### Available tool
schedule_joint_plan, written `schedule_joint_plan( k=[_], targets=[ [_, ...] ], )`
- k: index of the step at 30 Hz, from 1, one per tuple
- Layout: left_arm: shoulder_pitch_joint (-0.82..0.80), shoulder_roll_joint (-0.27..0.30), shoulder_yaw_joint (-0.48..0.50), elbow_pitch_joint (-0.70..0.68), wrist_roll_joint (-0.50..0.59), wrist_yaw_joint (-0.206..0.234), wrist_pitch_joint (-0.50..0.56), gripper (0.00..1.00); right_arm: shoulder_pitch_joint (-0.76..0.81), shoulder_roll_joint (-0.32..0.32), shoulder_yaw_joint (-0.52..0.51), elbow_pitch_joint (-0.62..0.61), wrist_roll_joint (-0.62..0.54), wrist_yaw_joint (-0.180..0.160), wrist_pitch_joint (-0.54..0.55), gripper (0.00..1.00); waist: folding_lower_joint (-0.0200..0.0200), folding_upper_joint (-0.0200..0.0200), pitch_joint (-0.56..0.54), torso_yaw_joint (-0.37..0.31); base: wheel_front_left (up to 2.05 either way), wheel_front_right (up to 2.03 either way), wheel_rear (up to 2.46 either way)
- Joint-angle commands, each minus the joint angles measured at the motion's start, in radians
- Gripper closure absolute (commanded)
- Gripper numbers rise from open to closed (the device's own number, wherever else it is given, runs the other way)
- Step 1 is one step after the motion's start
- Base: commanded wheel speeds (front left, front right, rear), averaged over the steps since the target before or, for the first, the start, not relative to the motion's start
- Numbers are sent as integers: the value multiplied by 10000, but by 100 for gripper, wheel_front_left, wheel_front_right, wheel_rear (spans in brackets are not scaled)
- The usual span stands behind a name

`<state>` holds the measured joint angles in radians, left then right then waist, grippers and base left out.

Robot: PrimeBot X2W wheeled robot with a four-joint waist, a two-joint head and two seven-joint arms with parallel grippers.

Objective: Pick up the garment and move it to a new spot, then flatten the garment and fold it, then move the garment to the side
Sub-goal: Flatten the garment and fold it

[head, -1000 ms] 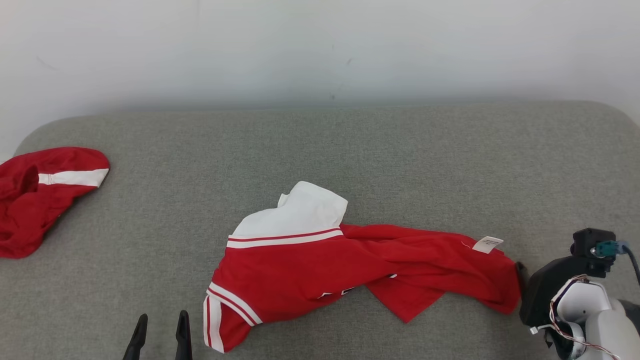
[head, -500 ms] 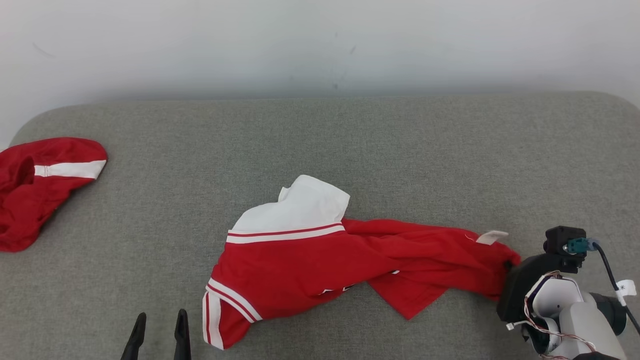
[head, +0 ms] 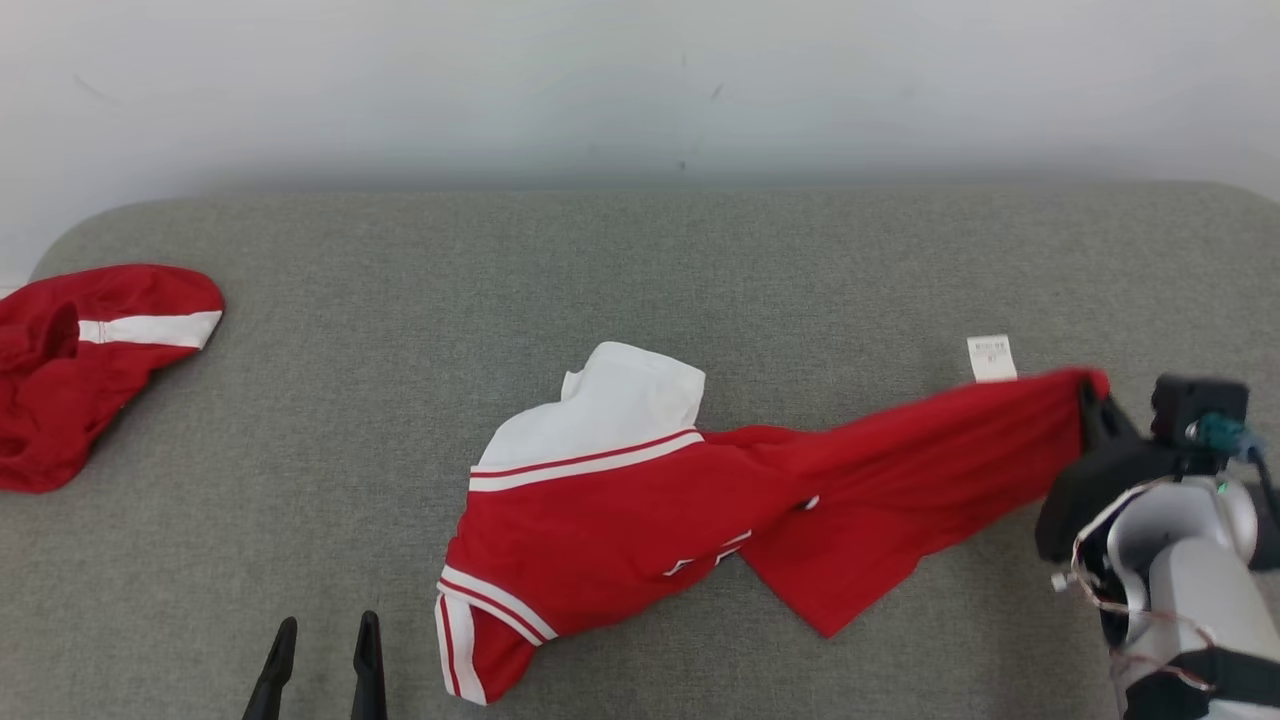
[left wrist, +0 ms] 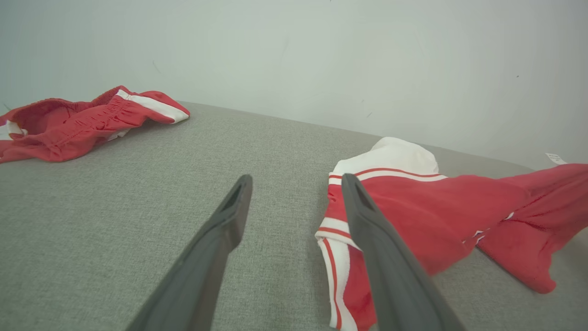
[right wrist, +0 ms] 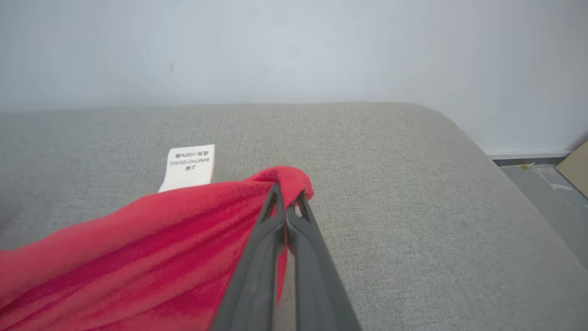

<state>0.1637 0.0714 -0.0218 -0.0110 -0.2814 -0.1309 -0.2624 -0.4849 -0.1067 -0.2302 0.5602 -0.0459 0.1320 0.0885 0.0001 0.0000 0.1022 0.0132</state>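
Observation:
A red garment (head: pixel 700 520) with white trim and a white panel lies crumpled mid-surface on the grey padded top. Its right end is lifted off the surface, a white care label (head: pixel 991 358) sticking up from it. My right gripper (head: pixel 1092 408) is shut on that raised red edge (right wrist: pixel 287 184), the label (right wrist: pixel 188 168) just left of the fingers. The left gripper (head: pixel 320 655) stands open at the lower left, low over the grey top, nothing between its fingers. In the left wrist view the garment's striped corner (left wrist: pixel 337 257) lies just right of the left gripper (left wrist: pixel 294 184).
A second red garment (head: pixel 80 370) with a white stripe lies bunched at the far left edge, also seen as a red heap (left wrist: pixel 78 122). The grey padded top (head: pixel 640 280) ends at a pale wall behind. Floor shows beyond its right edge (right wrist: pixel 546 184).
My right gripper has risen and moved back with the garment's right end, pulling the cloth taut and off the surface. The left gripper has stayed put. The camera shifted slightly.

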Motion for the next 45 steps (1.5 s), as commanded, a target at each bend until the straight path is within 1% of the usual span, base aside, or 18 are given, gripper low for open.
schedule_joint_plan(
  k=[1,7,8,9,10,11,12,15,18,23,28,32,36,39,45],
  targets=[
    [-41,3,-16,-22,81,9,-35,0,303,34,-143,307,-239,-25,126,100,-1,0,19,55,0,0,0],
    [-72,-13,16,-23,101,9,-36,0,616,73,-650,1392,-758,-25,562,100,-1,0,57,132,0,0,0],
    [-71,-16,25,-21,106,9,-36,0,677,109,-657,1551,-804,-25,630,80,-1,0,50,138,0,0,0],
    [-60,-21,34,-22,113,9,-36,0,707,129,-662,1649,-805,-25,649,65,-1,0,39,136,0,0,0],
    [-41,-23,50,-25,119,9,-35,0,740,122,-702,1724,-811,-25,633,27,-1,0,27,130,0,0,0],
    [-41,-23,50,-25,119,9,-35,0,740,122,-702,1724,-811,-25,633,27,-1,0,27,130,0,0,0],
    [-16,-26,69,-31,117,9,-35,0,807,109,-744,1800,-839,-25,627,0,-1,0,15,115,0,0,0],
    [57,-42,120,-44,113,9,-36,0,1075,142,-835,1914,-860,-25,499,0,-1,0,-52,52,0,0,0],
    [121,-60,161,-56,121,9,-35,0,1307,187,-944,1741,-874,-25,288,0,-1,0,-157,-49,0,0,0],
    [202,-93,275,-61,112,9,-36,0,1837,347,-691,1007,-337,-25,-789,0,-1,0,-405,-223,0,0,0],
    [344,-140,485,24,51,9,-36,0,2651,465,422,-120,548,-25,-2184,0,-1,0,-724,-441,0,0,0],
    [449,-168,708,116,-10,9,-35,0,3397,465,1567,-1059,1099,-25,-2964,0,-1,0,-984,-602,0,0,0],
    [526,-190,832,244,-16,9,-36,0,4142,358,2368,-1885,1444,-25,-3322,0,-1,0,-1174,-686,0,0,0],
    [597,-204,891,390,-27,9,-35,0,4624,324,2777,-2376,1574,-25,-3466,0,-1,0,-1327,-727,0,0,0],
    [752,-209,990,681,76,9,-36,0,5314,317,3229,-2738,1752,-25,-3531,0,-1,0,-1601,-757,0,0,0]
  ],
)
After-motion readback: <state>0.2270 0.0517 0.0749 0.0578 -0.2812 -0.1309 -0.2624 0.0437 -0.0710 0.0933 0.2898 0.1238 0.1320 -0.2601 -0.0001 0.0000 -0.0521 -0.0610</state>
